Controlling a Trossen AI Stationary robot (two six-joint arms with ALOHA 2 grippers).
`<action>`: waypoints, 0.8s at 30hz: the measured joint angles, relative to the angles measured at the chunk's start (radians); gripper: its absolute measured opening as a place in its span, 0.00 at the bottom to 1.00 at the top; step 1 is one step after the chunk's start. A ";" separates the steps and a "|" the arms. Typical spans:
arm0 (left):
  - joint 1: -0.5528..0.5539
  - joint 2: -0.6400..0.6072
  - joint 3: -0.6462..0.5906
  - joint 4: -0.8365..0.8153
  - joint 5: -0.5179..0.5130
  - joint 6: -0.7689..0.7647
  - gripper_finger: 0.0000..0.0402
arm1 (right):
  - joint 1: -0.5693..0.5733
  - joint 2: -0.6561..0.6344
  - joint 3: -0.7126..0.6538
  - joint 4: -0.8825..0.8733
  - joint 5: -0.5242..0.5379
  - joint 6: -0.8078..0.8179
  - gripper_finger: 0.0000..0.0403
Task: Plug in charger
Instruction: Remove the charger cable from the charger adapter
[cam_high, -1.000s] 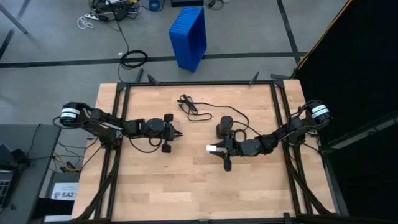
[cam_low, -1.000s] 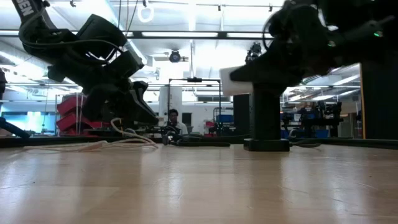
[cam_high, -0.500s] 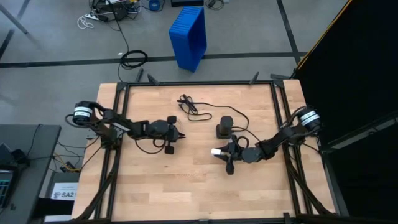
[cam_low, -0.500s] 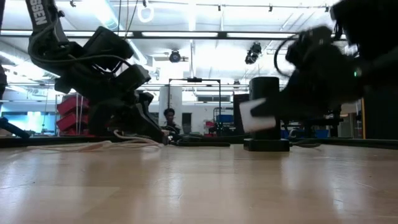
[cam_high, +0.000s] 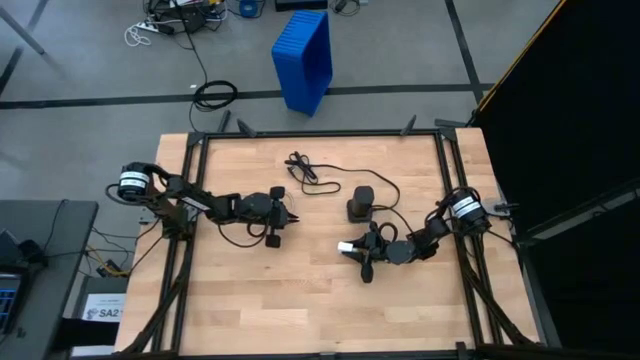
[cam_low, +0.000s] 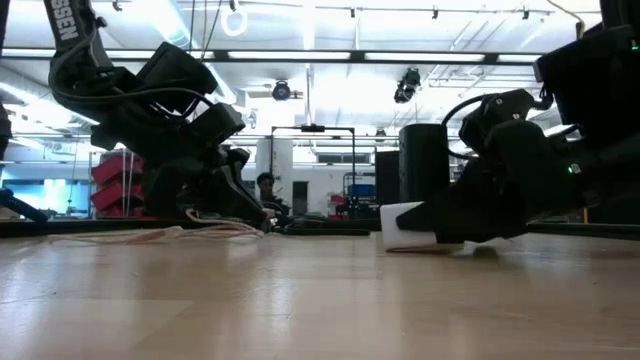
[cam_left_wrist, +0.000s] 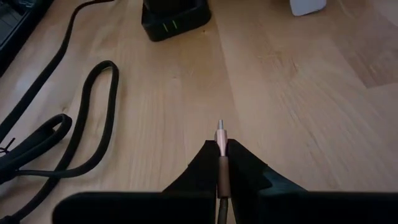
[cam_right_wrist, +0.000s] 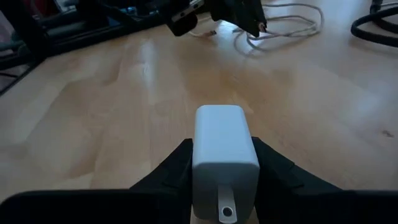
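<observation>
- We see the right gripper (cam_high: 352, 247) low on the light wooden surface (cam_high: 310, 310), near its middle, jaws closed on the sides of a white square charger block (cam_high: 345, 246).
- In the right wrist view the white charger block (cam_right_wrist: 224, 152) sits between the two dark fingers (cam_right_wrist: 273, 165), its prong end facing the camera.
- In the low view the charger block (cam_low: 405, 228) rests on or just above the surface; we cannot tell which.
- A black cylindrical stand (cam_high: 361, 204) with a square base is upright just beside the right gripper, on the far side; a thin black cable (cam_high: 312, 176) runs from it and lies coiled toward the surface's far edge.
- The left gripper (cam_high: 288, 217) is left of centre, close to the surface, jaws fully closed on a thin cable plug.
- In the left wrist view the copper-coloured plug tip (cam_left_wrist: 220, 132) sticks out past the pinched fingers (cam_left_wrist: 199, 171), aimed toward the black stand base with green lights (cam_left_wrist: 175, 18).
- The two grippers are well apart, charger port and plug not joined.
- A pale cable (cam_low: 190, 228) lies on the surface under the left arm.
- A blue plastic crate (cam_high: 304, 58) stands on the floor beyond the surface.
</observation>
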 joint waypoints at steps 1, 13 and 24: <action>0.000 0.000 0.000 0.000 0.000 0.000 0.00 | 0.000 0.001 -0.001 0.003 -0.005 -0.002 0.29; 0.000 0.000 -0.001 0.000 0.026 -0.005 0.02 | 0.011 -0.021 -0.002 0.084 -0.051 -0.008 0.63; -0.001 -0.003 -0.001 0.021 0.026 -0.048 0.33 | 0.040 -0.124 -0.001 0.178 -0.050 -0.151 0.66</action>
